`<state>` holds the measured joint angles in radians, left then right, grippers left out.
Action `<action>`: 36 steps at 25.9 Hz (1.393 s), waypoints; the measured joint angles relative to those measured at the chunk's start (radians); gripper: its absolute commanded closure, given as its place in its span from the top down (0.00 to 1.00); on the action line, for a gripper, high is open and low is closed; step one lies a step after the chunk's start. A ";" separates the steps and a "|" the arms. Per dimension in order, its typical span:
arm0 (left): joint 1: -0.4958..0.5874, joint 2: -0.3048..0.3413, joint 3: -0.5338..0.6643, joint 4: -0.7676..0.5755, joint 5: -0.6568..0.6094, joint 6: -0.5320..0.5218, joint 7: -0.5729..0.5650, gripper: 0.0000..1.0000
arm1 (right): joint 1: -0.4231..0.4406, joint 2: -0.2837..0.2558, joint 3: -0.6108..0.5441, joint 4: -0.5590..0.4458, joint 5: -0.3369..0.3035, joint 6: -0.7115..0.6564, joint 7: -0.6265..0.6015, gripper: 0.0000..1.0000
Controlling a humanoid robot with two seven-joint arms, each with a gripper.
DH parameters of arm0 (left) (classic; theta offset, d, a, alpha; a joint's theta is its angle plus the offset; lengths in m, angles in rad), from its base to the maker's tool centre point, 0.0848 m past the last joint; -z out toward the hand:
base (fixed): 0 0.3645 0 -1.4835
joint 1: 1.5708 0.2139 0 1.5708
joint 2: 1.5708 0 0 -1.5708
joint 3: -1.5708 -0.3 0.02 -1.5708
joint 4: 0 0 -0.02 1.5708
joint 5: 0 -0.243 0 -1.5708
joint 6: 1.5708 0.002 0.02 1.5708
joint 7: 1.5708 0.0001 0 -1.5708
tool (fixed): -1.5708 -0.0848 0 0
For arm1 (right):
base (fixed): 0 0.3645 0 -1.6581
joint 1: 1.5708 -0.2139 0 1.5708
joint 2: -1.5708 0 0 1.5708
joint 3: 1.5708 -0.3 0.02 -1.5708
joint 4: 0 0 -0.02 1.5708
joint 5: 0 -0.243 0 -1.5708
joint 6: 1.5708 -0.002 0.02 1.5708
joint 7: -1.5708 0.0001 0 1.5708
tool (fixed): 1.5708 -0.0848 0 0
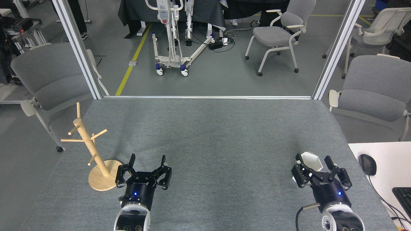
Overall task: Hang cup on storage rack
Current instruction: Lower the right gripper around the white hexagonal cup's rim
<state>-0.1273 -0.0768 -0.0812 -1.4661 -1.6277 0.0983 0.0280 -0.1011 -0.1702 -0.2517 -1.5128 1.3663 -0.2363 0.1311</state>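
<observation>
Grey table [205, 134]: right end effector [313, 163] half hides cup [313, 159].

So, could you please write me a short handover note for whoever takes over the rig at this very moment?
Left gripper: open, empty, low over the table beside the storage rack's base.
Right gripper: fingers open above the cup, near the table's right edge; they are not clamped on it.
Storage rack: upright at the table's front left, all pegs bare.
Done: the right gripper is above the cup, at most.
Left: grasp the cup, lift it, carry it across to the rack and hook its handle over a peg.
</observation>
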 measured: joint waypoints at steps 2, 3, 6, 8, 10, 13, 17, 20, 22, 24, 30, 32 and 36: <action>0.004 0.001 0.016 0.003 0.000 0.005 0.005 1.00 | -0.001 0.000 0.000 0.000 0.000 0.000 0.002 0.99; 0.007 0.000 0.026 0.003 0.001 0.007 0.010 1.00 | -0.001 0.000 0.000 0.000 0.000 0.000 0.004 0.99; 0.012 -0.005 0.051 -0.002 0.002 0.008 0.028 1.00 | -0.001 0.001 0.000 0.000 -0.001 0.000 0.006 0.99; 0.018 -0.006 0.057 -0.019 0.004 0.007 0.036 1.00 | -0.001 -0.001 0.000 0.000 0.000 0.000 0.007 0.99; 0.025 -0.007 0.061 -0.042 0.007 0.004 0.038 1.00 | 0.000 -0.003 0.000 0.001 0.000 0.000 0.007 0.99; 0.031 -0.008 0.059 -0.073 0.015 -0.003 0.034 1.00 | 0.008 -0.006 -0.001 0.002 0.000 -0.002 0.008 0.99; 0.041 -0.008 0.049 -0.107 0.019 -0.006 0.024 1.00 | 0.019 -0.012 -0.022 0.005 -0.004 -0.055 0.010 0.99; 0.049 -0.007 0.037 -0.112 0.021 -0.010 0.019 1.00 | 0.025 -0.015 -0.060 0.045 -0.007 -0.093 0.013 0.99; 0.054 -0.006 0.031 -0.110 0.021 -0.016 0.019 1.00 | 0.025 -0.016 -0.075 0.080 -0.008 -0.100 0.009 0.99; 0.060 -0.006 0.027 -0.107 0.022 -0.026 0.019 1.00 | 0.025 -0.017 -0.082 0.112 -0.006 -0.102 0.007 0.99; 0.067 -0.009 0.003 -0.092 0.023 -0.039 0.015 1.00 | 0.016 -0.022 -0.088 0.183 0.004 -0.102 -0.066 0.99; 0.069 -0.018 -0.013 -0.081 0.023 -0.039 0.015 1.00 | 0.013 -0.024 -0.089 0.204 0.013 -0.102 -0.104 0.99; 0.099 -0.034 -0.039 -0.074 0.022 -0.033 0.014 1.00 | -0.008 -0.032 -0.088 0.273 0.051 -0.098 -0.144 0.99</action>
<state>-0.0286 -0.1103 -0.1198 -1.5400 -1.6056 0.0653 0.0423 -0.1090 -0.2018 -0.3398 -1.2394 1.4172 -0.3345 -0.0133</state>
